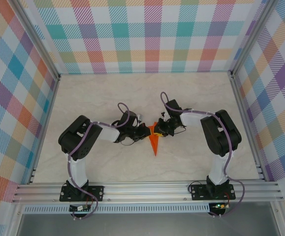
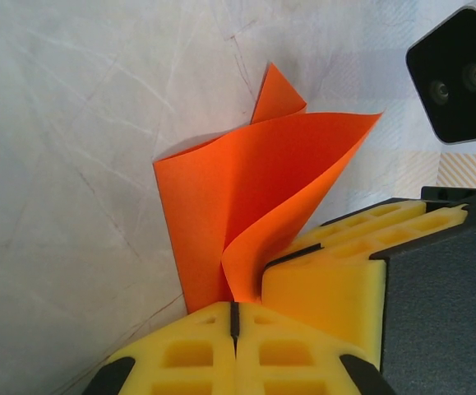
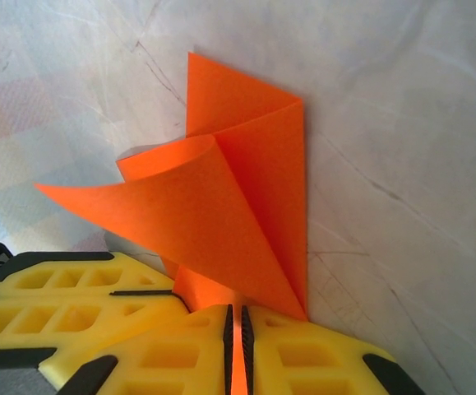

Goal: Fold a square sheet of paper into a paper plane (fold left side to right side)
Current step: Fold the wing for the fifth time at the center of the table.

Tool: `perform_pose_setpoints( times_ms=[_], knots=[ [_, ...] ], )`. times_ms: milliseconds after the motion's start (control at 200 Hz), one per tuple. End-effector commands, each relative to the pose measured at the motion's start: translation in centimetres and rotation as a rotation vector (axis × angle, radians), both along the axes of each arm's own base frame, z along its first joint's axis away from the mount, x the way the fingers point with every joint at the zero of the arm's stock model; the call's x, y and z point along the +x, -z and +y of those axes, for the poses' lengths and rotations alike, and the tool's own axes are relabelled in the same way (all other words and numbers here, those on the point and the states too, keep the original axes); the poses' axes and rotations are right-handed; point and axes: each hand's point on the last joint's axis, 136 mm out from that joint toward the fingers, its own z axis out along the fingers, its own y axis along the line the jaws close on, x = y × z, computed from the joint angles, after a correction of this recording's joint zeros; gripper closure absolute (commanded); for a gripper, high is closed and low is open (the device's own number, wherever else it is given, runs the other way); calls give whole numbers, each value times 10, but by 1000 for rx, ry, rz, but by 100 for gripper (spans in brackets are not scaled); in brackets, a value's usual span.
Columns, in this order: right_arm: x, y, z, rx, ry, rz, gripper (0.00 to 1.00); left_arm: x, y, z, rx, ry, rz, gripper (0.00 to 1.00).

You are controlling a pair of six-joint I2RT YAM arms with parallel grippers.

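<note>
Left claw, yellow-padded, is pinched tight on the bright orange half-folded paper sheet, with the right claw part open around the paper just beside that left claw, so any pull apart could tear it.

The top camera looks steeply down from above and behind the arm bases, taking in the whole table. Both wrist cameras sit close at the table's middle, facing each other across the orange paper, one along the left gripper, one along the right gripper.
</note>
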Motion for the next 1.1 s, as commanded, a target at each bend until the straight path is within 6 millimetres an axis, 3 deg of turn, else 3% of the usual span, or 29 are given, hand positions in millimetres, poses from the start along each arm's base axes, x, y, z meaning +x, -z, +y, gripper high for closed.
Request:
perform_pose_setpoints(
  times_ms=[0, 200, 335, 505, 625, 865, 1100],
  knots=[
    [-16, 28, -19, -124, 8, 78, 86, 11, 7, 27, 69, -75, -13, 88],
    [-16, 31, -23, -141, 18, 80, 86, 1, -25, 37, 70, -68, -61, 73],
    [-15, 31, -22, -140, 17, 74, 86, -17, -46, 38, 34, -38, -76, 72],
    [-15, 31, -22, -136, 15, 73, 86, -57, -72, -3, -50, 107, -91, 77],
    [-15, 30, -22, -138, 11, 70, 86, -71, -81, -27, -98, 147, -88, 81],
    [-15, 30, -22, -138, 7, 70, 86, -75, -61, -47, -75, 167, -54, 84],
    [-15, 28, -22, -135, 7, 68, 86, -74, -35, -47, -30, 144, -13, 84]
  ],
)
